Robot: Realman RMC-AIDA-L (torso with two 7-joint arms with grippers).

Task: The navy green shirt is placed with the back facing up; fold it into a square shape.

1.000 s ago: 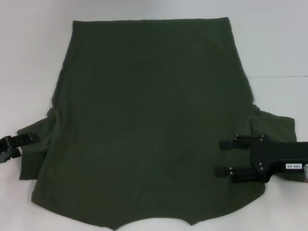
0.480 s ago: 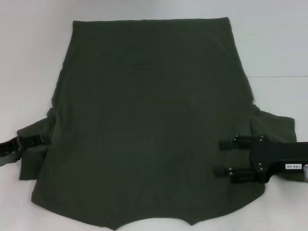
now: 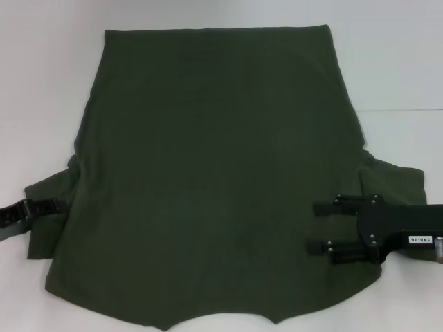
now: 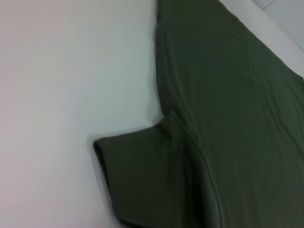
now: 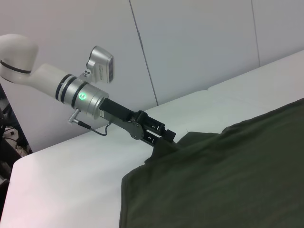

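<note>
The right gripper [image 3: 320, 226], a black claw with 2 straight fingers spread apart and grasping nothing, lies over the right shoulder of the large dark olive-green short-sleeved shirt [image 3: 214, 173], its tips pointing toward the garment's middle. The left gripper [image 3: 61, 205] sits at the edge of the left sleeve [image 3: 45, 228], tips touching the cloth; it is open. The shirt lies spread flat, plain side up, on the smooth white table [image 3: 48, 83], hem far from the robot, collar near. My judgement: this soft, matte, light fabric will sag and crease when lifted, so each sleeve is best pinched at its outer edge or shoulder seam and carried low across the back.
</note>
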